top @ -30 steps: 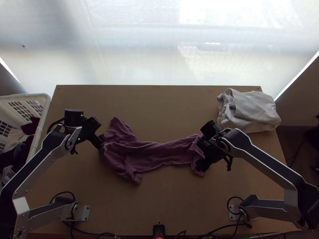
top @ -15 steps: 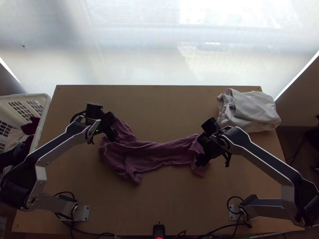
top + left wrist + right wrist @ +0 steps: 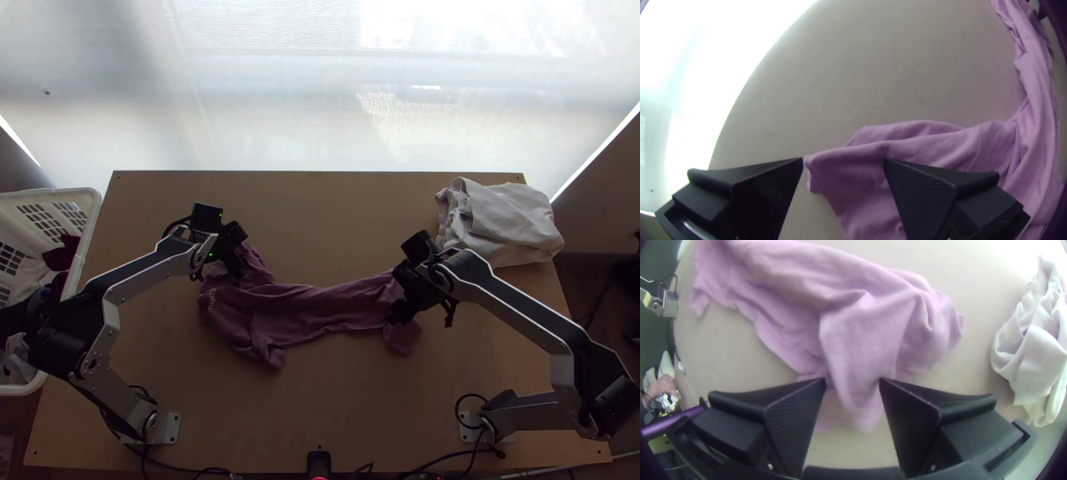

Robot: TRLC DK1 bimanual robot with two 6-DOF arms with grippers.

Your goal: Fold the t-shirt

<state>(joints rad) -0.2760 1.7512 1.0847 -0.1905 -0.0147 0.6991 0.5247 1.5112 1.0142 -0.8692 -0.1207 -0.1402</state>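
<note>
We hold left claw and right claw wide at the bunched mauve fabric t-shirt; folded white cloth lies on our wooden desk, a white plastic basket beside it.

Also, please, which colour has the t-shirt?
The t-shirt is light pinkish purple, best seen in the left wrist view.

left gripper — farther inward now

The high top view faces steeply down; closer wrist views share the shirt.
</note>
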